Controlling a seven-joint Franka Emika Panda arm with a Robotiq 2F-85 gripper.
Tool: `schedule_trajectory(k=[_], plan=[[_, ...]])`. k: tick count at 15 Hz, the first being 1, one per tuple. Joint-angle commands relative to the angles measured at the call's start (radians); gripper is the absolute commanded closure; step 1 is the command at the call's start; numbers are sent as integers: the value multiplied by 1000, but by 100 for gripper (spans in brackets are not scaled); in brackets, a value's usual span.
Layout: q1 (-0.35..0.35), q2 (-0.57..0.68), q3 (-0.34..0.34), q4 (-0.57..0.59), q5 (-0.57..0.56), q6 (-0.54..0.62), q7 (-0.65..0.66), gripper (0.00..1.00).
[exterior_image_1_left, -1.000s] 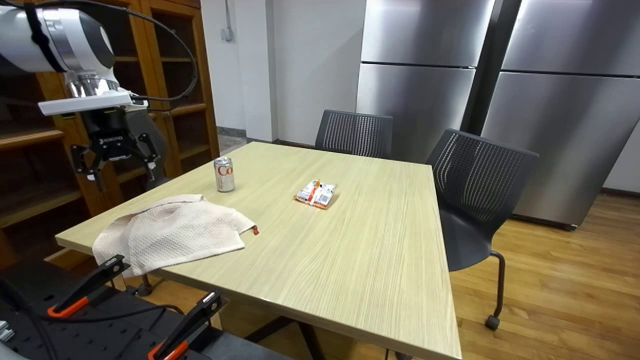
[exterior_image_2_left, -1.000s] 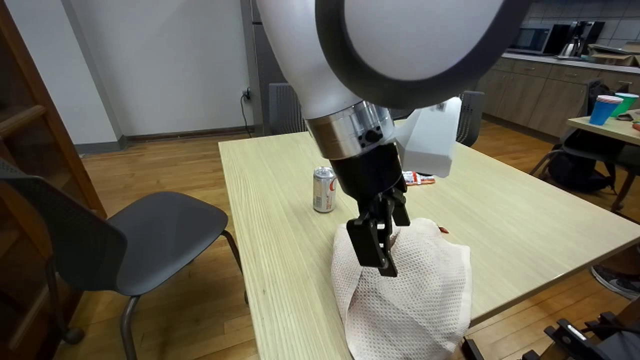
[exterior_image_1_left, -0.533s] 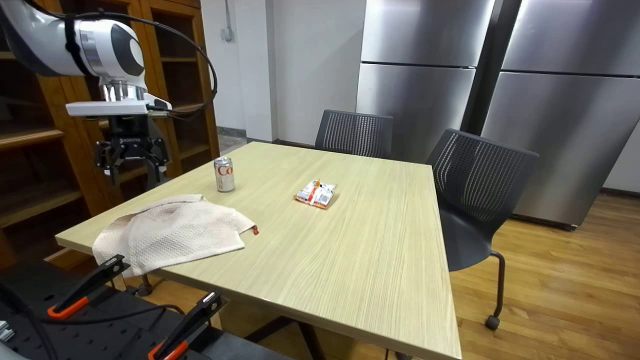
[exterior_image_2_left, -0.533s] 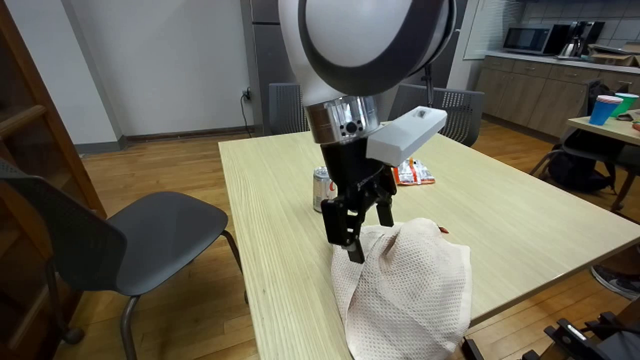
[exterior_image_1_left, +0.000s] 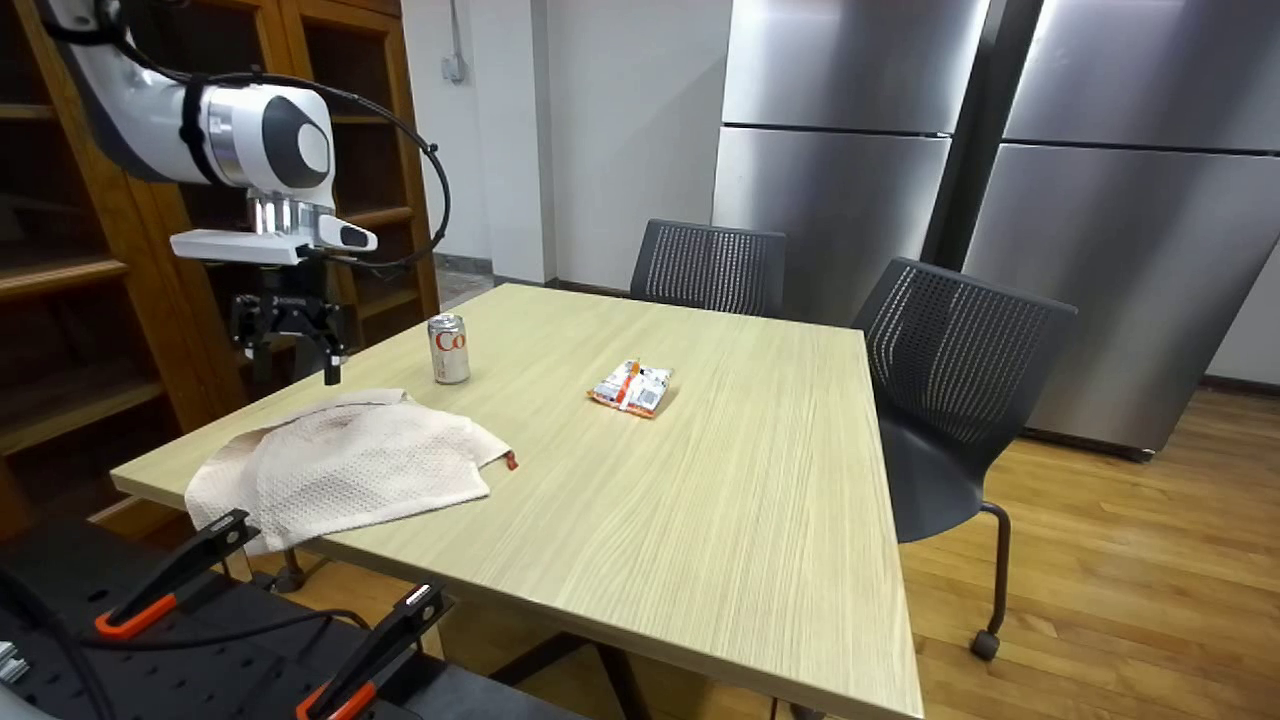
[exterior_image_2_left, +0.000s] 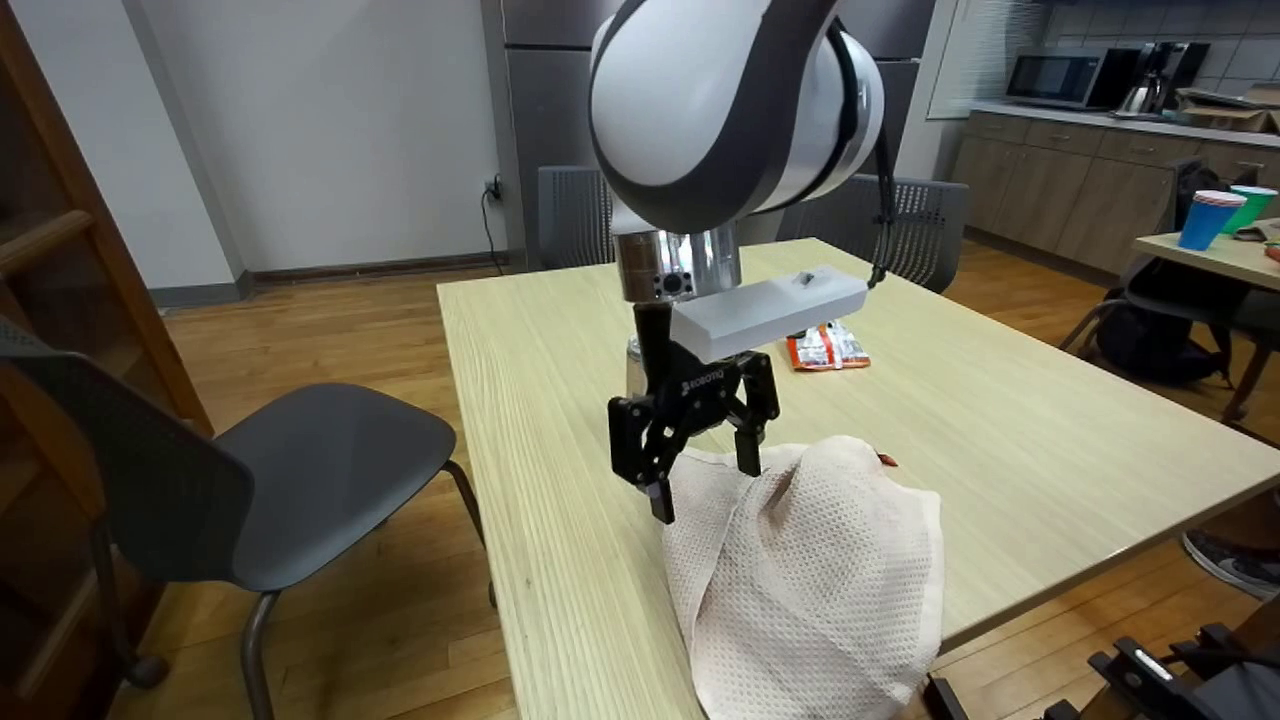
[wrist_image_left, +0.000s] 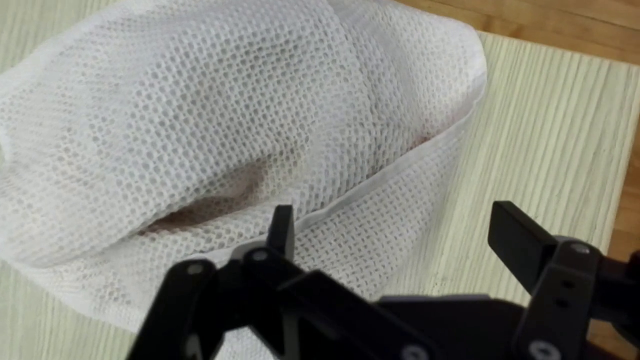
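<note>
A crumpled white waffle-weave towel (wrist_image_left: 225, 100) lies over the table corner, with a dark fold near its middle. In both exterior views my gripper (exterior_image_1_left: 297, 372) (exterior_image_2_left: 705, 488) hangs above the towel's edge, pointing down. Seen from the wrist, the gripper (wrist_image_left: 394, 220) is wide open, with towel edge and bare table below the gap and nothing held. A silver soda can (exterior_image_1_left: 450, 350) stands upright beyond the towel; in an exterior view the gripper mostly hides that can (exterior_image_2_left: 634, 372). Farther off lies a small white and orange snack packet (exterior_image_1_left: 632, 388) (exterior_image_2_left: 830, 347).
The light wooden table (exterior_image_1_left: 720, 520) carries these things. Dark chairs (exterior_image_1_left: 960, 380) (exterior_image_2_left: 340, 470) stand around it. Black and orange clamps (exterior_image_1_left: 370, 650) sit near its front edge. A wooden glass-door cabinet (exterior_image_1_left: 350, 150) rises behind the arm.
The arm has swung toward the can side and come slightly lower, and the gripper has turned and straightened from a tilt to nearly vertical. Its jaws stayed open; towel, can and packet are unmoved.
</note>
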Motion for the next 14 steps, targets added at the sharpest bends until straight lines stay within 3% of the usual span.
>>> schedule_trajectory(k=[1,14], plan=[[4,28,-23,19,38,48,84,0],[5,39,-86,-3,77,92,238,0]])
